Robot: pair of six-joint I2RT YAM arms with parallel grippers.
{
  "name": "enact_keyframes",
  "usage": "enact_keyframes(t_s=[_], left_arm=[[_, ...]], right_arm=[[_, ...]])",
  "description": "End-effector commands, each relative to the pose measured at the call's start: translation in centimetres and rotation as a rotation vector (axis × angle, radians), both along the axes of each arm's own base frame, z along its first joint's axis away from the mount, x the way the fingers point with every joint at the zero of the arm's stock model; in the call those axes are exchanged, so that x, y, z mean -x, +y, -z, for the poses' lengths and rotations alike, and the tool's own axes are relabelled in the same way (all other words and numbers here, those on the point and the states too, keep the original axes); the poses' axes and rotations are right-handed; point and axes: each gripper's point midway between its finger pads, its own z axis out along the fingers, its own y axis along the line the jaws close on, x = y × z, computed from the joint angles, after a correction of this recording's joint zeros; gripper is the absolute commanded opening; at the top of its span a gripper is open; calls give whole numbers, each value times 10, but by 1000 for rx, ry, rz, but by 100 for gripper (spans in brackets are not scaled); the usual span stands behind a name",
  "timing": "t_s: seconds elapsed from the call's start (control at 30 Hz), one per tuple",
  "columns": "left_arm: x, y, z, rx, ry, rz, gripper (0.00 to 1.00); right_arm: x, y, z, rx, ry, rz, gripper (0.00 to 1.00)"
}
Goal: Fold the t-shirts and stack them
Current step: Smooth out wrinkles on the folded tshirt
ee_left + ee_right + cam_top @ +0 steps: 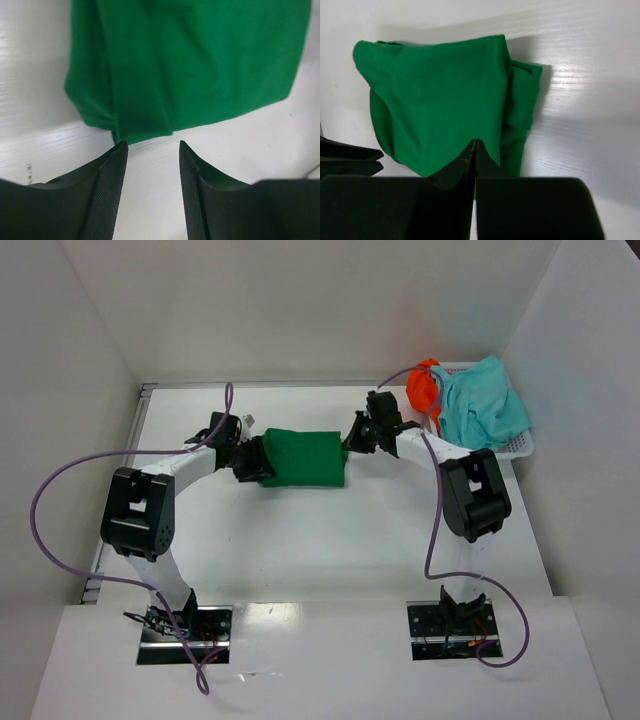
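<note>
**Green shirt folded mid-table, one tool on each side**

The green t-shirt (pixel 305 458) lies folded into a rough rectangle on the white tabletop (pixel 300 550), a little toward 12 o'clock from the middle.

The left tool (pixel 250 462) sits at the shirt's 9 o'clock edge. From above, its dark body covers that end of the cloth, so I can't see the hem there. The left wrist camera makes it clearer. That tool (pixel 152 145) is released, with its two fingers parted over bare tabletop and nothing between them. The green t-shirt (pixel 200 65) begins just past the tips and runs off the top of that picture.

The right tool (pixel 350 443) is at the shirt's 3 o'clock edge. In its own camera the right tool (pixel 475 142) is clenched, fingers pressed flat together. The tips overlap the near hem of the green t-shirt (pixel 435 100). I can't tell whether a layer of cloth is nipped between them or they only rest over it. A thicker folded strip pokes out along one side of the shirt.

At 2 o'clock on the tabletop is a white basket (pixel 518 447), mostly buried. The teal t-shirt (pixel 485 410) is heaped over it, and the orange t-shirt (pixel 424 388) is bunched at its 9 o'clock side. The orange one is partly hidden behind the right arm and the teal cloth, so neither shirt's shape can be read.
</note>
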Motion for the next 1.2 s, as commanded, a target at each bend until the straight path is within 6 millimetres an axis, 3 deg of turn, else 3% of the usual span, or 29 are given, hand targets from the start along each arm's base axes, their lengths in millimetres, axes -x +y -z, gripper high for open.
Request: enact_keyframes(t_s=[0.0,0.07,0.1,0.2,0.37,0.43,0.5,0.57,0.87,0.97,1.17], left_arm=[[-8,11,-3,-34,-39,-55,53],[-7,11,2,-37,-27,-55,53],[-10,10,4,-38,-22,-55,53],[-9,11,10,-45,-13,-48,53],[-5,16,14,-76,3,-45,62],[-3,16,12,-76,3,-45,65],[-3,16,12,-80,-1,-38,65],[-2,15,11,-73,0,-33,65],[-2,12,29,-67,33,-13,60],[-3,12,32,-72,28,-5,53],[-3,11,39,-71,43,8,32]], right_arm=[[2,12,9,-4,11,-47,3],[4,11,12,8,16,-56,6],[10,8,20,23,30,-64,16],[21,-2,20,57,28,-61,39],[39,-6,20,75,36,-69,49],[42,-8,15,72,27,-69,49],[56,-2,26,85,61,-93,49],[60,0,25,91,57,-95,49],[73,15,26,36,56,-124,48],[75,15,37,45,79,-124,39],[74,16,43,36,96,-110,10]])
